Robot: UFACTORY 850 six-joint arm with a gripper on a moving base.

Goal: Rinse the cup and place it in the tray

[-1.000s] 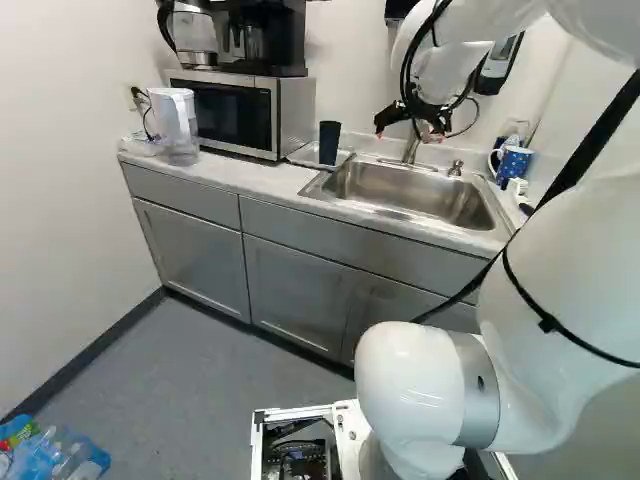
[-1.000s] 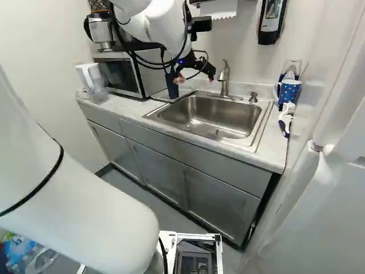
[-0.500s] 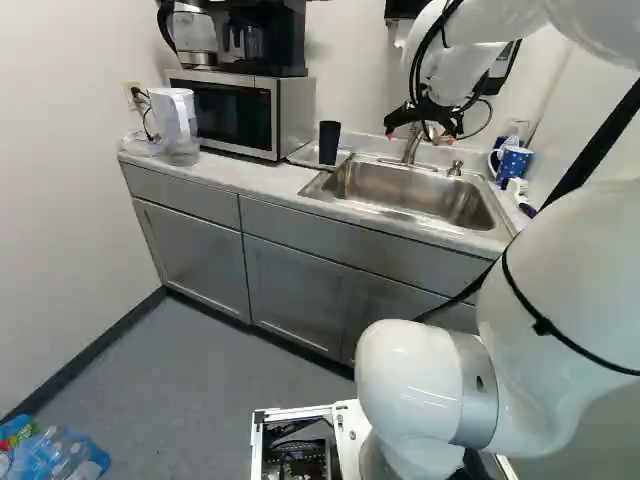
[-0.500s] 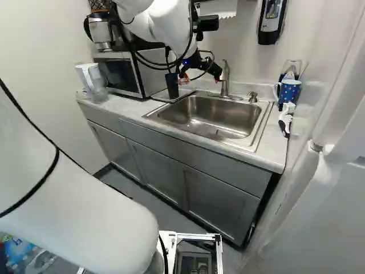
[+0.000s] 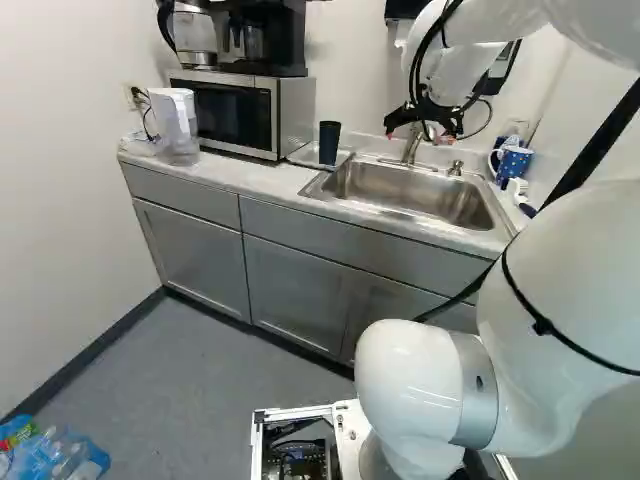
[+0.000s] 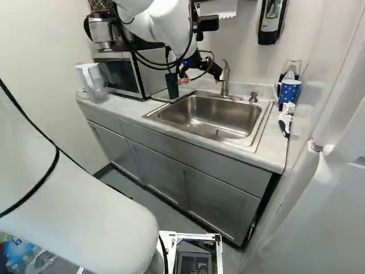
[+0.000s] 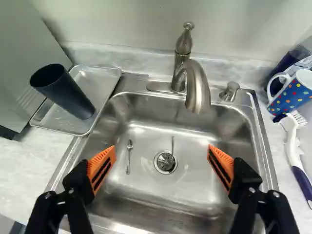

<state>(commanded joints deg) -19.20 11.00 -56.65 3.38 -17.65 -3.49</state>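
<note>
My arm has swung a little, carrying my pincer (image 5: 418, 135) sideways, away from the tray and toward the faucet's foot, since a second ago; over the last half second it has held steady. The base and the cup have not shifted.

Taking twelve o'clock as straight ahead of me in the wrist view, my pincer (image 7: 162, 151) is wide open, its orange pads (image 7: 101, 163) well apart with nothing gripped. Below me lies the sink (image 7: 146, 187). On its floor, a spoon (image 7: 128, 157) lies at nine o'clock and the drain (image 7: 165, 163) sits between my fingers, lower down. The faucet (image 7: 195, 87) rises at twelve, spout over the basin, and a soap pump (image 7: 229, 91) stands between one and two.

At ten o'clock, the dark cup (image 7: 66, 92) stands upright, mouth up, in the metal tray (image 7: 100, 73) beside the sink. At three lies a dish brush (image 7: 292, 146) on the counter (image 7: 275, 141); at two, just beyond it, is a dotted mug (image 7: 291, 100).

Farther out at ten, past the cup, comes the microwave (image 5: 296, 115) with the coffee maker (image 5: 255, 40) on top, then the clear pitcher (image 5: 178, 125).
</note>
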